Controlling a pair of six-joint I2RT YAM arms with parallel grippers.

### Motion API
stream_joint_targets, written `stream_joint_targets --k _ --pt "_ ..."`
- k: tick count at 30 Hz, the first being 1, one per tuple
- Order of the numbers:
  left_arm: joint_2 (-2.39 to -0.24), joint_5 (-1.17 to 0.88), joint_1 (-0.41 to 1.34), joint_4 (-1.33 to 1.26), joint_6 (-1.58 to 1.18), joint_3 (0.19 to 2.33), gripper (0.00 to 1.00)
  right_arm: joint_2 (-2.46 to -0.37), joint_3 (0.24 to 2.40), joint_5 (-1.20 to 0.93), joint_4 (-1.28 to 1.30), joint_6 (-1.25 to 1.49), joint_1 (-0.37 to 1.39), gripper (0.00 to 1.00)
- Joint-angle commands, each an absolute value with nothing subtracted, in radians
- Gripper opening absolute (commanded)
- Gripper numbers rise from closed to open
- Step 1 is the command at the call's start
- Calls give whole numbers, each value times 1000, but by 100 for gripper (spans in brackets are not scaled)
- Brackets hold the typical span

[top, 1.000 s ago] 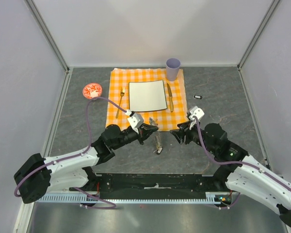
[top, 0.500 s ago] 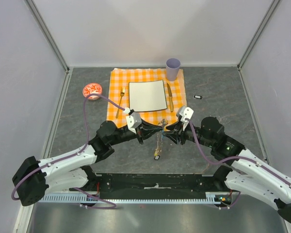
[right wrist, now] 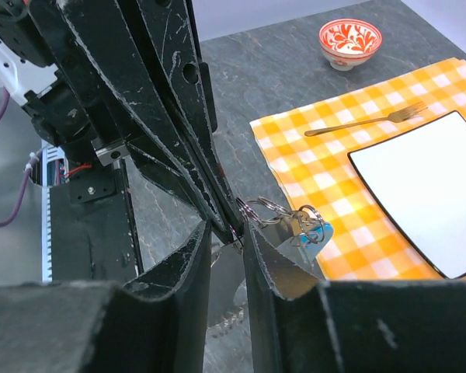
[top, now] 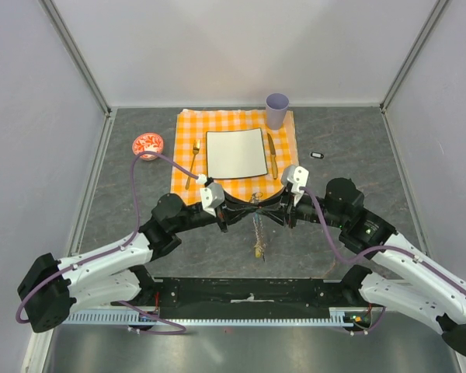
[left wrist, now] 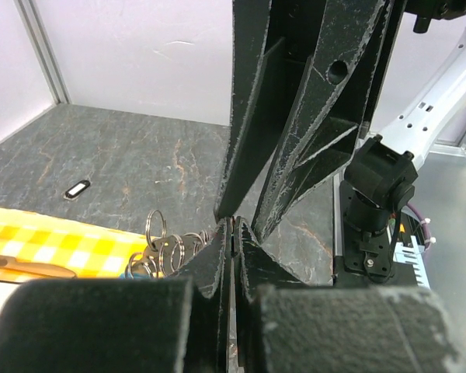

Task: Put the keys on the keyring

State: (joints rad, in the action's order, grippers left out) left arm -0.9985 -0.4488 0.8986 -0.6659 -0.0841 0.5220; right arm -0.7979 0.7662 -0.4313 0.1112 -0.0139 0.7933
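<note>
Aloft, keyring (right wrist: pixel 291 221) pinched in left hand (left wrist: pixel 231 233), right hand (right wrist: pixel 227 233) just beside

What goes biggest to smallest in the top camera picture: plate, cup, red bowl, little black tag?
1. Plate.
2. Red bowl and cup: they look about alike, so no ranking.
3. Little black tag.

keyring (right wrist: pixel 314 229) half hidden (right claw (right wrist: pixel 227 229)), hold unclear

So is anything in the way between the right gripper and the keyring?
No, nothing visible is. The right gripper already has its tips right beside the keyring and its silvery loops. The only other thing that close is the left gripper, which is shut and pinching the same bunch from the other side.
</note>
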Motion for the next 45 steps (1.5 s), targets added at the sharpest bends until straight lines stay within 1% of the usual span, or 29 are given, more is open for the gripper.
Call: stream_joint_targets --k 1,2,6,9,16,30,45 --pt "-976 -466 896 -716 -32 574 2 -830 827 -505 130 -55 784 28" --pt "-974 -466 897 -718 -34 574 2 -833 828 -506 135 -58 785 24" --pt "-959 -456 896 -721 -35 566 2 -838 819 -506 152 -61 778 23" --pt "-946 -454 894 -723 -38 558 2 -828 805 -495 158 -58 764 24" --pt "-937 -460 894 -724 -43 555 2 -841 790 -518 169 -63 732 32" --pt "-960 -474 893 -736 -51 555 2 -854 819 -643 166 -66 712 32" --pt "-968 -517 893 -723 -55 560 2 -854 842 -623 163 -75 704 29"
